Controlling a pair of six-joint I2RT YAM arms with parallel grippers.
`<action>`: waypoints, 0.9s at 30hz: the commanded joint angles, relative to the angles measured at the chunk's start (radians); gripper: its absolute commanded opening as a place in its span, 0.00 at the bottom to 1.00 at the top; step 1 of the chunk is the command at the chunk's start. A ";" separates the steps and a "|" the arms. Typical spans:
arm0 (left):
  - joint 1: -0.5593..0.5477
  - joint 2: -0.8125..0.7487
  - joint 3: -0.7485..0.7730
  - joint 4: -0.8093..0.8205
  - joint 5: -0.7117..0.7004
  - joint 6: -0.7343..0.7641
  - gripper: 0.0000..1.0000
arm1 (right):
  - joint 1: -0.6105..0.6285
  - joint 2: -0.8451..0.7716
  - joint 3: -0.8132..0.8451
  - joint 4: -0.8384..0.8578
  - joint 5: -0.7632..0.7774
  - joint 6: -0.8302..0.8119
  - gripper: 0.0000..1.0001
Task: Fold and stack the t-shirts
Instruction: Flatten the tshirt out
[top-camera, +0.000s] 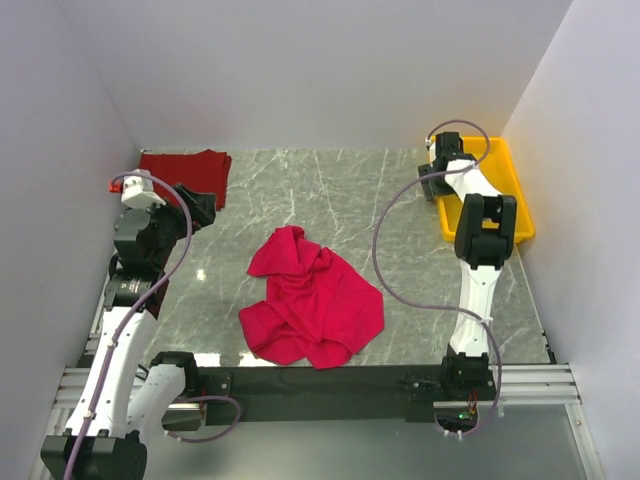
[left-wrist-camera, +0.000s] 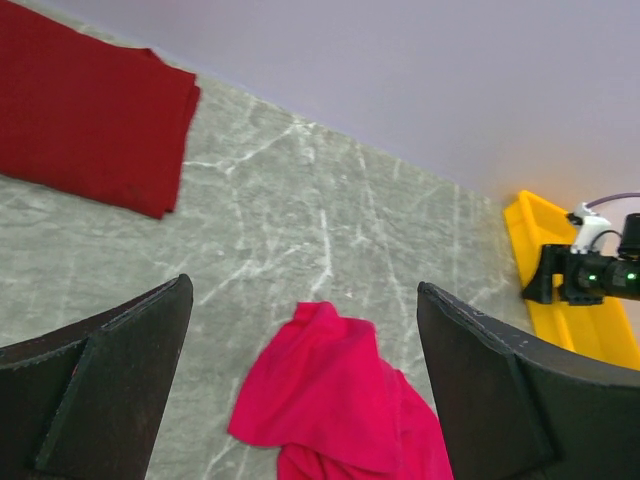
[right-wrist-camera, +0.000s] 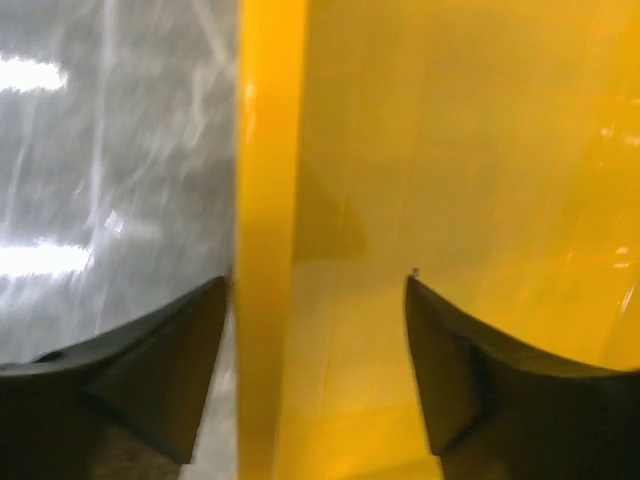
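Shirt (top-camera: 315, 300) heaped centrally, folded shirt (top-camera: 188, 172) behind.
Left gripper (left-wrist-camera: 305, 290), right gripper (right-wrist-camera: 315, 285) gape empty; I'd spread it flat first.

In the left wrist view, the dark red folded cloth shirt (left-wrist-camera: 90, 110) runs off the top and left edges. The bottom edge cuts the bright crimson crumpled cloth shirt (left-wrist-camera: 340, 410), and the right edge cuts the yellow plastic tray (left-wrist-camera: 600, 335). The right wrist view is blurred; tray and grey marbled counter (right-wrist-camera: 110, 150) run past its edges, and the bottom edge crops the right claw (right-wrist-camera: 315, 295). From above, the white-and-black right arm (top-camera: 485, 235) covers part of the tray, and that claw's tips cannot be made out.
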 joint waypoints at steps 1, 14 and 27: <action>-0.003 -0.010 0.065 0.047 0.087 -0.019 0.99 | -0.001 -0.214 -0.148 0.124 -0.061 -0.098 0.80; -0.225 0.314 0.206 -0.163 0.289 0.097 0.95 | 0.092 -0.711 -0.532 -0.027 -0.714 -0.359 0.84; -0.690 0.707 0.384 -0.274 -0.047 0.444 0.88 | 0.103 -0.972 -0.869 -0.185 -1.145 -0.543 0.80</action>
